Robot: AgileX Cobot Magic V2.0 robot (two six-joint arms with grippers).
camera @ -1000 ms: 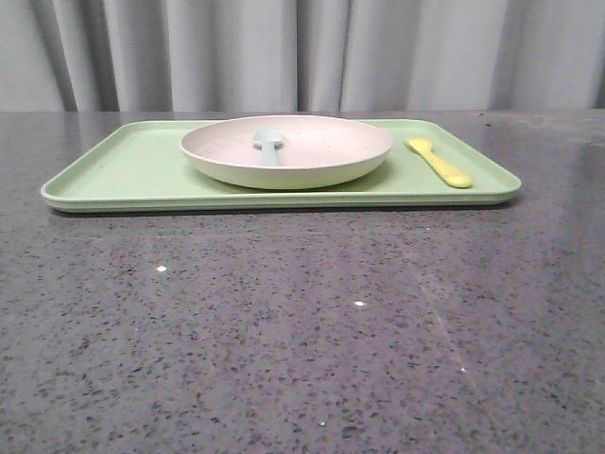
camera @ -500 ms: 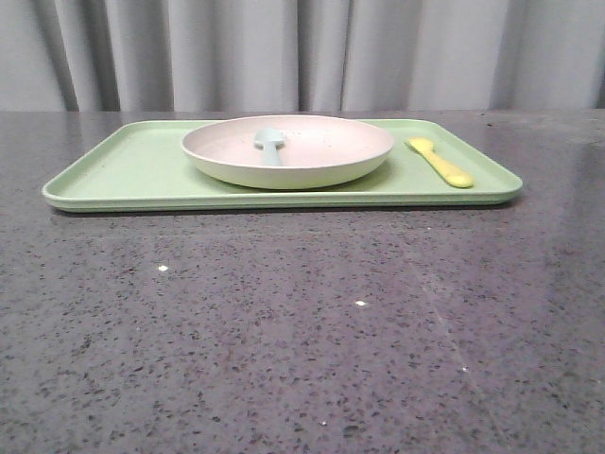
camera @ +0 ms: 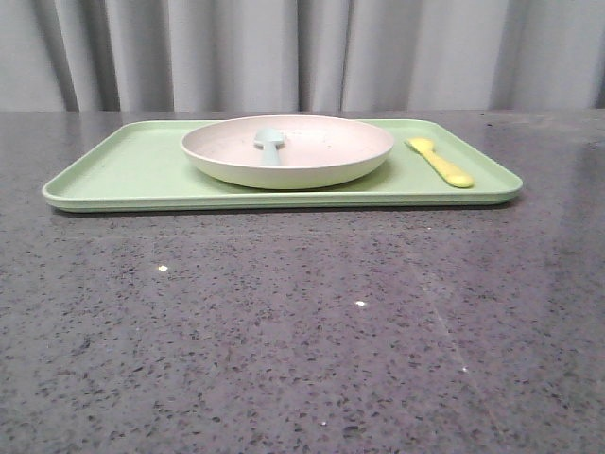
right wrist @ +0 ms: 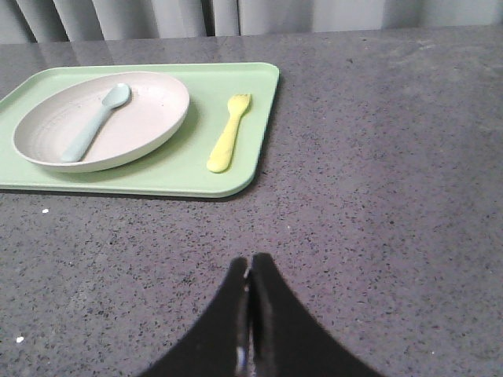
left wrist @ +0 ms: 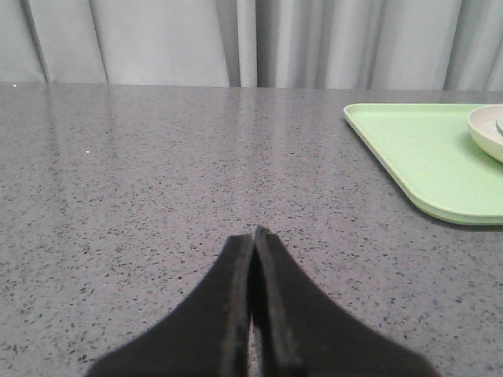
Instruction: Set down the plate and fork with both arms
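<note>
The cream-pink plate (camera: 312, 161) sits on the light-green tray (camera: 123, 170) near its middle; it also shows in the right wrist view (right wrist: 141, 118) and at the edge of the left wrist view (left wrist: 486, 132). The yellow fork (camera: 440, 162) lies on the tray to the right of the plate, also in the right wrist view (right wrist: 229, 133). My left gripper (left wrist: 254, 234) is shut and empty over bare table, left of the tray. My right gripper (right wrist: 251, 260) is shut and empty over the table, in front of the tray's right end. Neither gripper shows in the front view.
A pale blue-grey spoon (camera: 269, 144) lies inside the plate, also in the right wrist view (right wrist: 96, 122). The tray (left wrist: 424, 149) stands on a dark speckled stone table (camera: 302, 322). Grey curtains (camera: 302, 52) hang behind the table.
</note>
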